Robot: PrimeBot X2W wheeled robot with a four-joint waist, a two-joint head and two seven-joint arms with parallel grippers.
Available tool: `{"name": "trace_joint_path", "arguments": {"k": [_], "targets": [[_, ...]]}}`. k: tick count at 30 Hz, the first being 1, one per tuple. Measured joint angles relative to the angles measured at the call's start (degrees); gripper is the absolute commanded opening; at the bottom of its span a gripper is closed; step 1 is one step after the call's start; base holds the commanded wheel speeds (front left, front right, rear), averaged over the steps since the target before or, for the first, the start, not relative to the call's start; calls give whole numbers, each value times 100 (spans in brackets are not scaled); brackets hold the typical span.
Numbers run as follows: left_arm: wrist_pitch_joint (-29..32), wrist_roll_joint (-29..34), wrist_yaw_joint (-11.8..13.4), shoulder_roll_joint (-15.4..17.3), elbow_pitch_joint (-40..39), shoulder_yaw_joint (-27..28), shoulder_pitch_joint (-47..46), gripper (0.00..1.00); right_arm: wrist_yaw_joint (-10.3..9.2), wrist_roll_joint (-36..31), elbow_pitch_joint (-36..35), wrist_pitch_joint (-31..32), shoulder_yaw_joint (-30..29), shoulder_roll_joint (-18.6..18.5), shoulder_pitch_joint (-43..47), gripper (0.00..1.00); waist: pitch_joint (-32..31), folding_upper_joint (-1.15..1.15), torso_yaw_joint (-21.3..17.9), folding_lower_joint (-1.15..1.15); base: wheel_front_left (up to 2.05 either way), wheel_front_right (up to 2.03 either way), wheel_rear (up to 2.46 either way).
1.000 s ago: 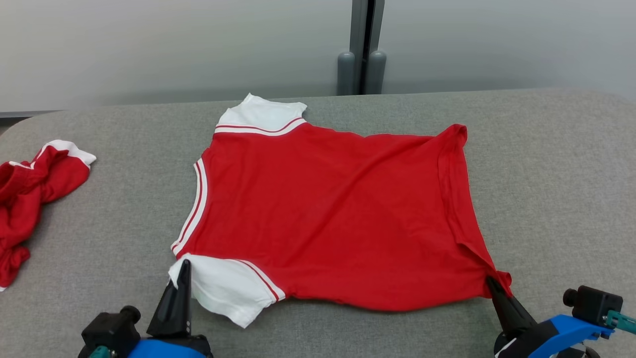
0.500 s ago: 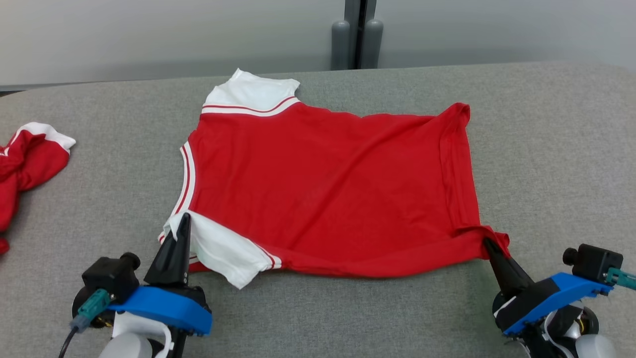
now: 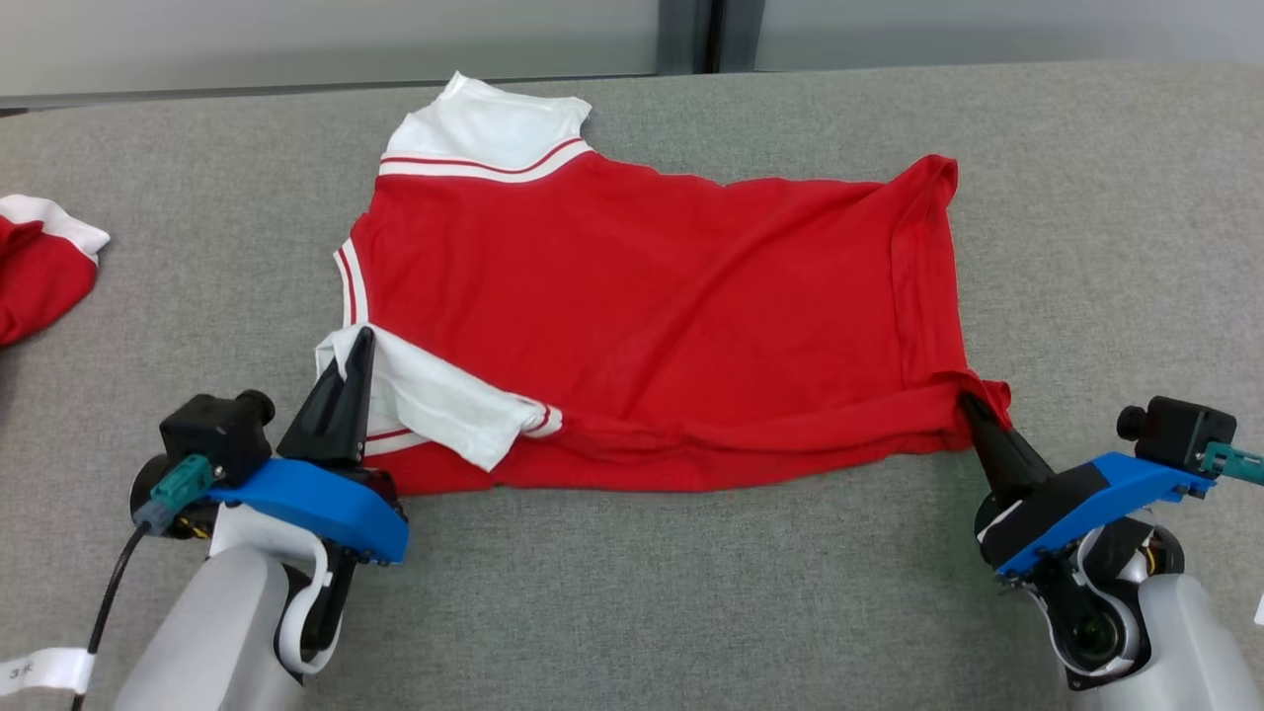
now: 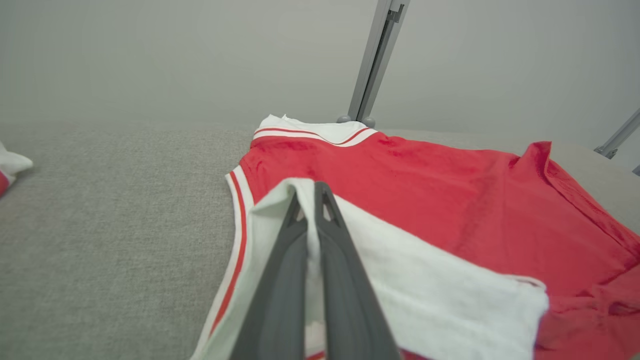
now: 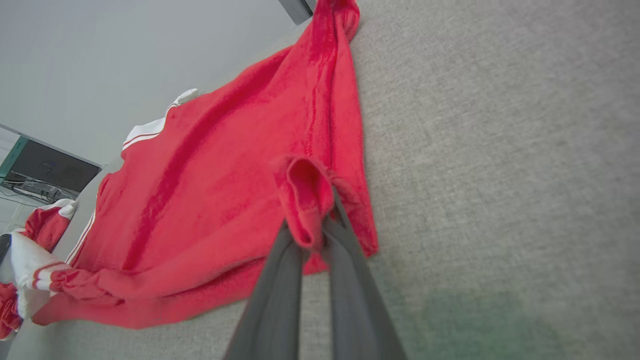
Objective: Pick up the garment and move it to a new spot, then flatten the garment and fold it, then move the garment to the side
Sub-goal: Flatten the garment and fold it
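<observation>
The red garment lies spread on the grey desk, its near edge rolled back over itself, so the cloth under that fold is hidden. The left tool is clenched on the white sleeve at the near left corner. The right tool grips the red hem corner at the near right, its fingertips buried in cloth. A second red-and-white garment is cut off by the head view's left edge.
</observation>
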Motion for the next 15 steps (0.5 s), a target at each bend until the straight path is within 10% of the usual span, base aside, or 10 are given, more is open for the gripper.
{"name": "trace_joint_path", "arguments": {"k": [4,6,7,8,15], "targets": [[-62,-2,-52,1,316,-15,-287,0,0,-23,178,-68,-14,-15,-186,0,79,0,3,0,0,0,0],[-79,1,-56,-14,478,-47,-379,16,0,-45,232,-127,2,-23,-229,100,99,0,4,0,0,0,0],[-120,11,-58,-31,528,-48,-425,75,0,-53,254,-157,12,-30,-235,100,107,0,6,0,0,0,0],[-165,11,-58,-58,577,-43,-470,100,0,-67,263,-216,30,-37,-239,100,109,0,7,0,0,0,0],[-361,60,-51,-132,808,21,-467,100,0,-214,136,-547,138,-268,-122,100,-81,0,54,-1,0,0,0]]}}
